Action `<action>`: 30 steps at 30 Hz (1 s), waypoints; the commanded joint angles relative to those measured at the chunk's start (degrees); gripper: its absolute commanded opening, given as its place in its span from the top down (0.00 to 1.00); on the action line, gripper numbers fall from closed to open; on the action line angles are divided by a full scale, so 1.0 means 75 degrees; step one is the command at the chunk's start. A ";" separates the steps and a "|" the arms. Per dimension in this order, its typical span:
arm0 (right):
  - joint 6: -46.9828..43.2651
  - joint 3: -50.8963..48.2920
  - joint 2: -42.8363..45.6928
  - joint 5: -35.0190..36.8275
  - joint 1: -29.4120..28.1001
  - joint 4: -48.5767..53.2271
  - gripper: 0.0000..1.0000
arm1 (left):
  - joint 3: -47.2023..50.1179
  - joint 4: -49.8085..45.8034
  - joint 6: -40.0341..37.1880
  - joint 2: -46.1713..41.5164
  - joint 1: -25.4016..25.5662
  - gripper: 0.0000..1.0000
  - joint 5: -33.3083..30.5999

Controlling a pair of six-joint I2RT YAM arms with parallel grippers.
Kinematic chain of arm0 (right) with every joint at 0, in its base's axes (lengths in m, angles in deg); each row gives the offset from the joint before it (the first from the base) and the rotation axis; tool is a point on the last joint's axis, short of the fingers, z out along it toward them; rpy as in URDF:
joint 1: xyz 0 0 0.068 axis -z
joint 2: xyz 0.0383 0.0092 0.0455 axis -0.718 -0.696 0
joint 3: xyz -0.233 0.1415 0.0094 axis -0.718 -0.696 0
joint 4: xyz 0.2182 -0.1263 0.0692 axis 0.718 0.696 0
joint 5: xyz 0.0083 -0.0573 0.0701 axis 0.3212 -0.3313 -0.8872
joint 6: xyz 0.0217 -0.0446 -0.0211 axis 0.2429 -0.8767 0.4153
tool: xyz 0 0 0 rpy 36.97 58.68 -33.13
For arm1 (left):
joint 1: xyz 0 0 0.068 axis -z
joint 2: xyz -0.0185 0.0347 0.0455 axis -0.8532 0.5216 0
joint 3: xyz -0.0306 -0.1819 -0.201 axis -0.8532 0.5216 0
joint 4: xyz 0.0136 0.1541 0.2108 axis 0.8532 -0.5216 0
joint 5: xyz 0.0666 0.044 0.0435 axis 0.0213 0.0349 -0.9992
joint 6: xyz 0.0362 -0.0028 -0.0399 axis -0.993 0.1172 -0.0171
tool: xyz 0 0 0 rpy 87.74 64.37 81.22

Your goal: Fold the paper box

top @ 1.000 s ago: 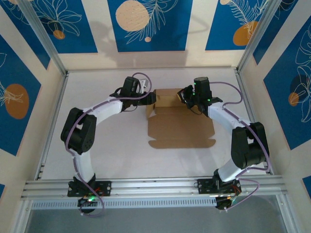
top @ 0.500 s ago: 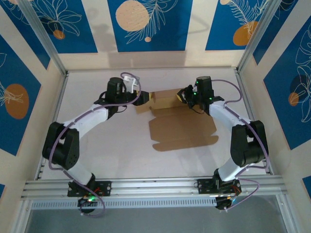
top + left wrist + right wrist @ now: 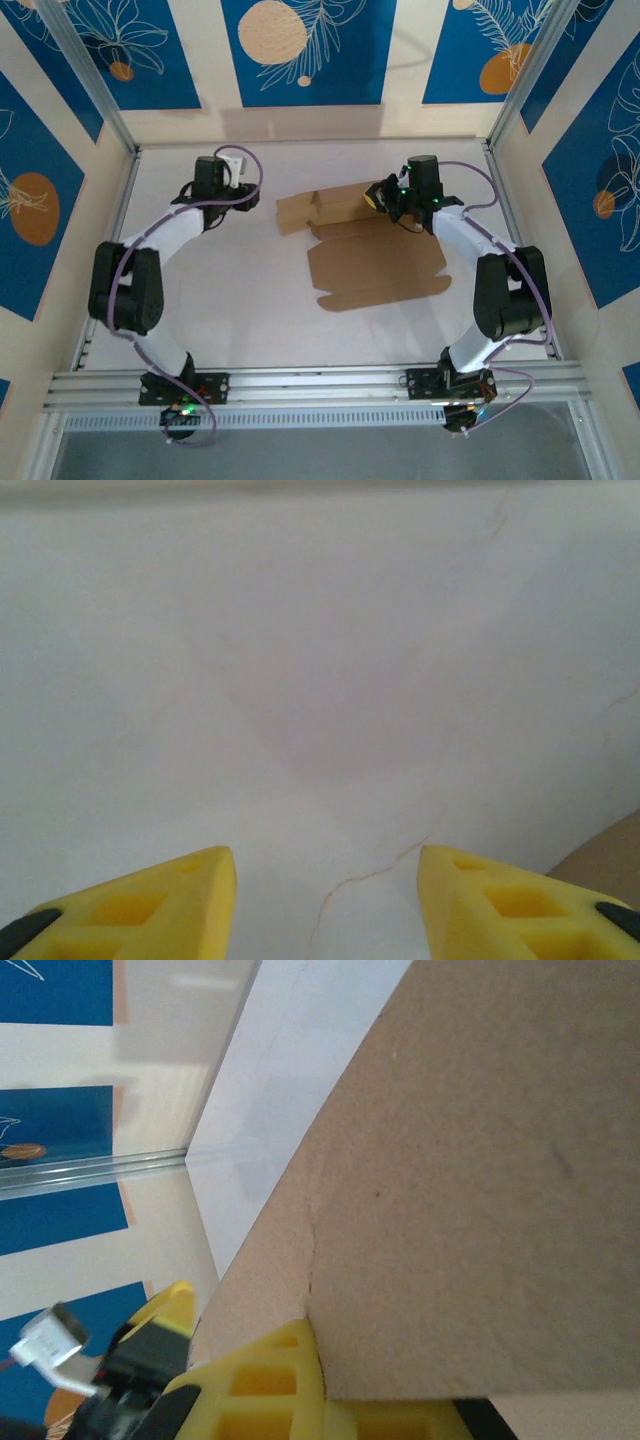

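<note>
Overhead view: bright, even, diffuse light, seemingly from above. Soft faint shadows lie under the arms on the white matte table (image 3: 250, 290), and a thin curved shadow falls on the cream back wall (image 3: 400, 65). Focus is sharp. The silver aluminium frame posts (image 3: 85, 75) lean outward toward the corners, a mild wide-angle look.

Left wrist view: the table is washed out and low in contrast, its hairline marks barely legible. The yellow foam fingertips (image 3: 150, 910) are soft at the bottom edge.

Right wrist view: the plain brown kraft paper box (image 3: 480, 1160) is very close and slightly soft, with some surface grain visible. There is pale glare on the silver rail (image 3: 90, 1170).
</note>
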 commanded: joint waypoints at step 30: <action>0.0033 0.0371 -0.0853 -0.0206 -0.0106 0.0717 0.96 | -0.0264 -0.0972 -0.2620 0.0277 0.2545 0.38 0.1533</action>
